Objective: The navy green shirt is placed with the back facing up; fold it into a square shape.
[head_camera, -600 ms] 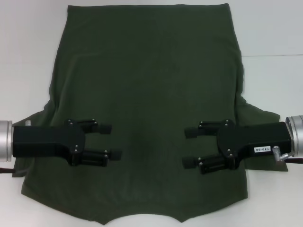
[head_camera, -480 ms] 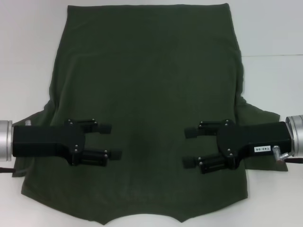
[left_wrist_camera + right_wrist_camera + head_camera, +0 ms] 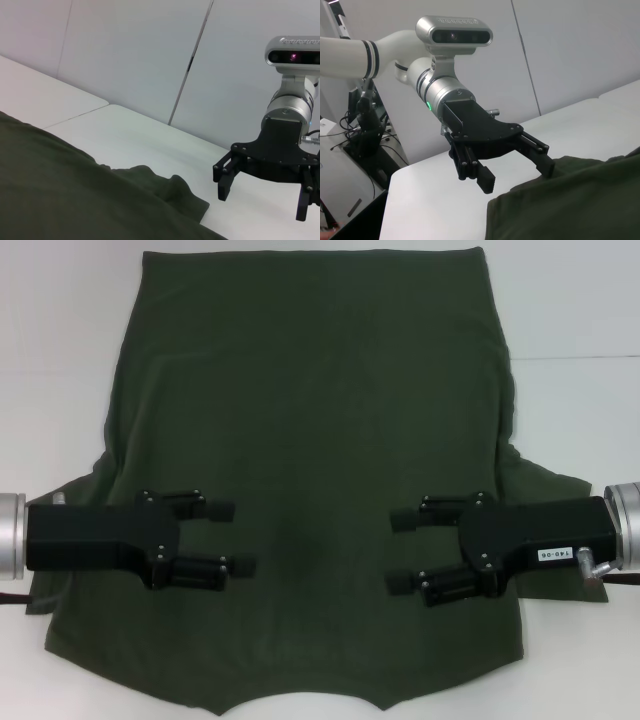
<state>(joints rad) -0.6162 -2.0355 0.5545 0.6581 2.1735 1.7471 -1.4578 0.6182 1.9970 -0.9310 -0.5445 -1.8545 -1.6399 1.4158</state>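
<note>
Covering the white table (image 3: 580, 320), the navy green shirt (image 3: 310, 420) lies under both grippers' spread fingers (image 3: 220, 510).

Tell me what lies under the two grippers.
The navy green shirt lies flat under the open left gripper and open right gripper. The white table beneath the fabric is covered there.

Small white label (image 3: 553, 554) on the right hand (image 3: 404, 551), characters too blurred to read
</note>
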